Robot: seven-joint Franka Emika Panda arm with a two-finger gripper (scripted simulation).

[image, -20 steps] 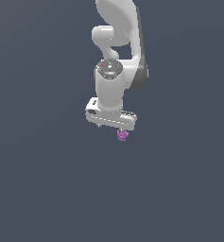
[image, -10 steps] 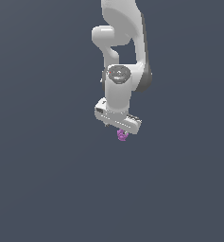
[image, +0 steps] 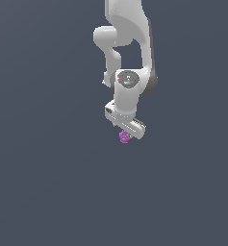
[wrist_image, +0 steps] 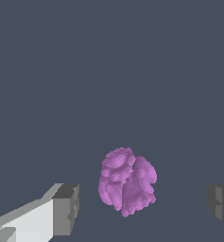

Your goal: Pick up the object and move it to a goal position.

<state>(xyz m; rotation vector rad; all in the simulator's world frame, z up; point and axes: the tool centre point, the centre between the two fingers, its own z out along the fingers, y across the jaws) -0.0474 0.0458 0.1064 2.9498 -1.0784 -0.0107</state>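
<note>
Overall, a flat, dark slate-grey counter fills the background in both views, plain and unmarked. White Panda arm comes down from the upper edge of the exterior view, bulky links stacked one over another, a round grey cap with a small red mark on the wrist joint facing the camera. Below the wrist sits the white hand body, tilted so its end toward the exterior view's right hangs lower. Gripper points downward at the object. Jaws stand wide apart: in the wrist view one finger shows with its dark grey pad and white backing, the other finger is only a grey pad at the picture's edge, and a clear gap of grey lies between each pad and the object. Object is a small, lumpy purple-magenta blob, roughly round and deeply creased, sitting between the two pads, nearer the white-backed one, touching neither. In the exterior view it peeks out just under the hand body, partly covered by it.
</note>
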